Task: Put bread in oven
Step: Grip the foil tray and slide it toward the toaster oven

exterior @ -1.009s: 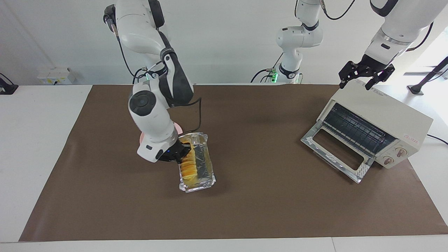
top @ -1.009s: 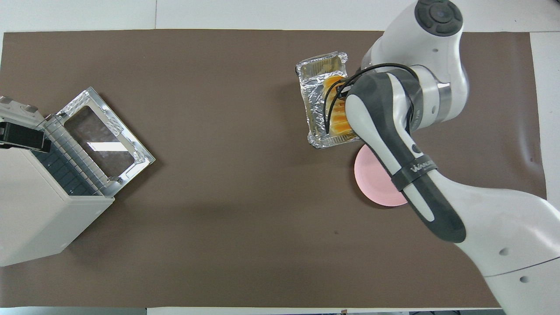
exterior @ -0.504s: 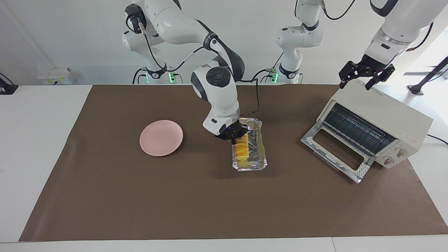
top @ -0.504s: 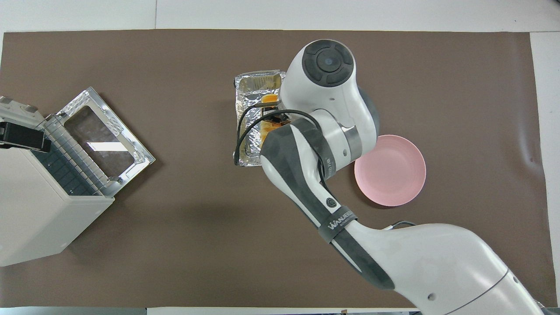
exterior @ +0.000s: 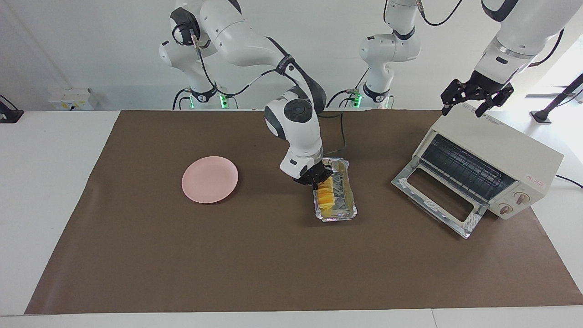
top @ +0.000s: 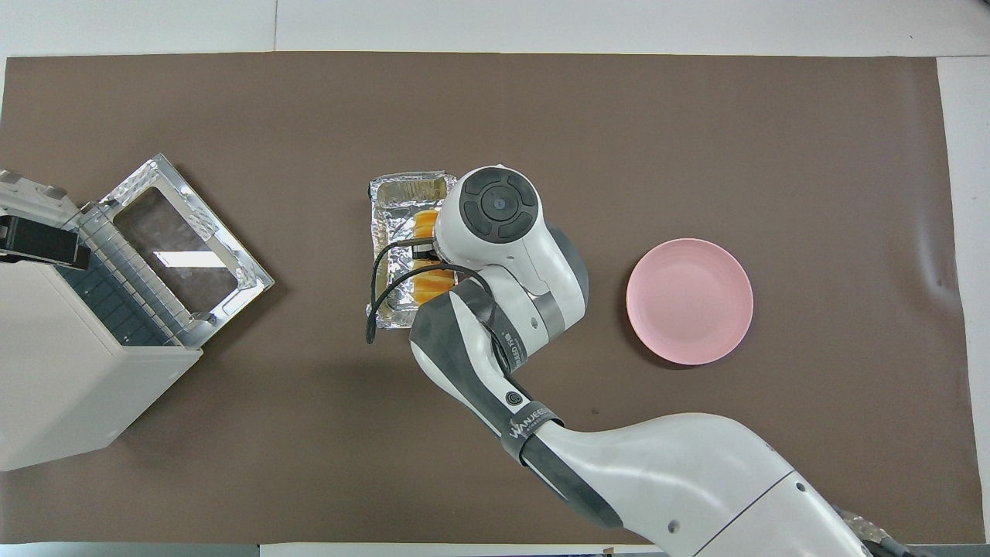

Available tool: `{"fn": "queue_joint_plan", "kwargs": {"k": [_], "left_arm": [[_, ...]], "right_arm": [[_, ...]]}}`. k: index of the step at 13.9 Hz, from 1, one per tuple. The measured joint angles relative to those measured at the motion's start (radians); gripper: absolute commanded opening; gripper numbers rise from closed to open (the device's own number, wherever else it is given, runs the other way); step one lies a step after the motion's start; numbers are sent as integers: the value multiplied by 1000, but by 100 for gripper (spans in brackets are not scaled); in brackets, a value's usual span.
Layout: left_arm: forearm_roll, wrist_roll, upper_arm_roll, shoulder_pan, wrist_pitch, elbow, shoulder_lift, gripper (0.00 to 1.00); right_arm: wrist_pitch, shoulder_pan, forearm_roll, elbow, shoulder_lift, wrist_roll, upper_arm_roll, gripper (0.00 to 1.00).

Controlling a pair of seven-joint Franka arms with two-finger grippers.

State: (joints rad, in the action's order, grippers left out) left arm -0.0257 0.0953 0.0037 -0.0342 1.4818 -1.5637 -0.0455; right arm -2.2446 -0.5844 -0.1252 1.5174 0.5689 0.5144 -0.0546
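Nearest the robots, the left gripper (exterior: 471, 98) hangs with its fingers spread apart over the top corner of the single oven (exterior: 501, 146), which stands at the left arm's end of the table; that arm waits. The oven's glass door (exterior: 439, 193) is dropped open onto the brown mat (exterior: 291, 273), showing the dark rack inside, and I count two knobs on its front. A little farther out, about mid-table, lies one foil tray (exterior: 348, 191) with the one loaf of bread (exterior: 325, 197) inside it, along the tray's wall on the right arm's side. The right gripper (exterior: 317, 181) reaches down at the middle of the tray's long side, on the right arm's side, its fingers pinched together on the foil rim beside the middle of the bread. From above, that arm's wrist covers only a small part of the tray and bread. One pink plate (exterior: 210, 179) sits on the mat toward the right arm's end, well apart from the tray. Only bare mat lies between the tray and the oven door.
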Motion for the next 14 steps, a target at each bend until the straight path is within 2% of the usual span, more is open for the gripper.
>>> {"fn": "queue_joint_plan", "kwargs": {"k": [3,4,5,6,12,14], "left_arm": [[0,0,0,0,0,0,0,100],[0,0,0,0,0,0,0,100],[0,0,0,0,0,0,0,100],[0,0,0,0,0,0,0,100],[0,0,0,0,0,0,0,100],[0,0,0,0,0,0,0,100]], "right_arm": [[-39,-2,0,38,-1,0,0,0],[-39,-6,0,40,-2,0,-1,35],[-39,-12,0,42,-4,0,-1,88],[-39,-17,0,43,-7,0,-1,100],[-30,-21,-1,45,-17,0,7,100],[31,-5,-3,24,-24,0,15,100]]}}
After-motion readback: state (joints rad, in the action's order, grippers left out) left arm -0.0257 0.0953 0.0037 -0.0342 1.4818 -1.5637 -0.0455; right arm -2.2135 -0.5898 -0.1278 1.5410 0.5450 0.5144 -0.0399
